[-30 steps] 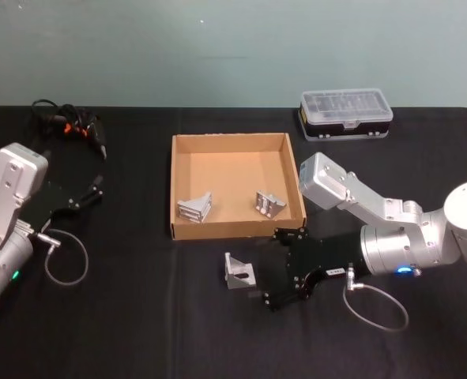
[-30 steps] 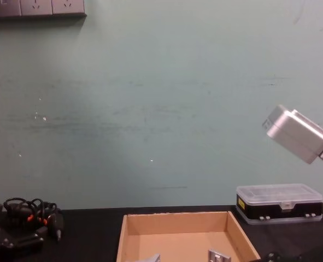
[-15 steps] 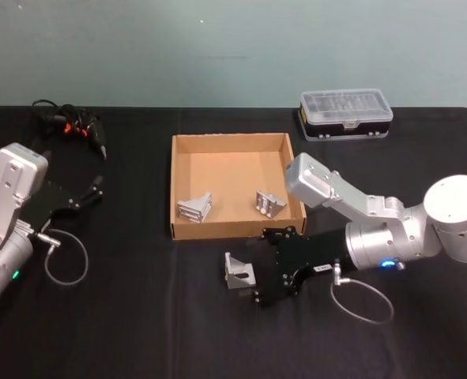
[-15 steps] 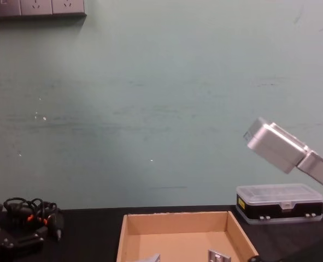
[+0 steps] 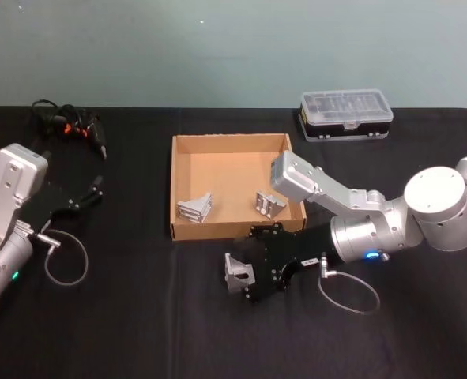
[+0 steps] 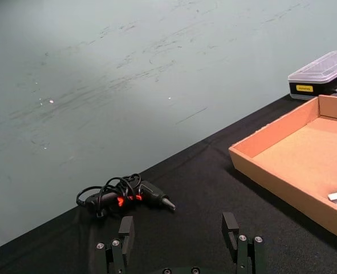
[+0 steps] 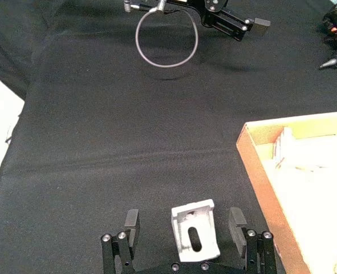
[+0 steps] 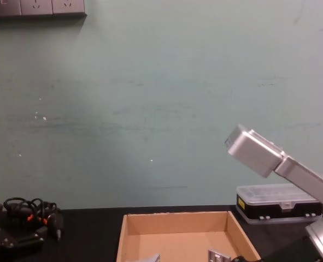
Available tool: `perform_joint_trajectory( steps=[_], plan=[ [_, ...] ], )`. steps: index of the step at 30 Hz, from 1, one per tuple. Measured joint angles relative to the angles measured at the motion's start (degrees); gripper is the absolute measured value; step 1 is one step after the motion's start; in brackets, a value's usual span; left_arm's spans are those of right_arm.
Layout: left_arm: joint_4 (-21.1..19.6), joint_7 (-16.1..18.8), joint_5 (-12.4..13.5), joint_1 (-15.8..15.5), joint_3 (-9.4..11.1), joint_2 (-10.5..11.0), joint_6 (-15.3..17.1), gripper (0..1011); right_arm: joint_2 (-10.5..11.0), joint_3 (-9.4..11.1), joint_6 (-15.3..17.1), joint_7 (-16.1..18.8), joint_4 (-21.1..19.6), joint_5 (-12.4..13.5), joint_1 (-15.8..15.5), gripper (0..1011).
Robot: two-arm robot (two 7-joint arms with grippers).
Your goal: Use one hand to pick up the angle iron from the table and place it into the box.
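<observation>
The right claw sits low over the flat black matte table with its jaws spread wide and gripping nothing, presumably so they can straddle the small silver L-shaped metal angle iron before closing. That bracket rests on the table between the two fingers, clear of both, just in front of the shallow tan cardboard box and outside it. The left claw, likewise spread, is parked at the table's left.

Robot lab: black table, parts case
</observation>
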Motion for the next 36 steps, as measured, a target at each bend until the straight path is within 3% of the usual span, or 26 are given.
perform_joint_trajectory(
  steps=[11,36],
  plan=[
    [0.0,0.0,0.0,0.0,0.0,0.0,0.0,1011,-1.99,-1.39,-1.16,1.35,3.13,-0.18,1.55,1000],
    [0.0,0.0,0.0,0.0,0.0,0.0,0.0,1011,-3.55,-2.54,-2.11,2.03,5.81,-0.53,2.42,1000]
  ],
)
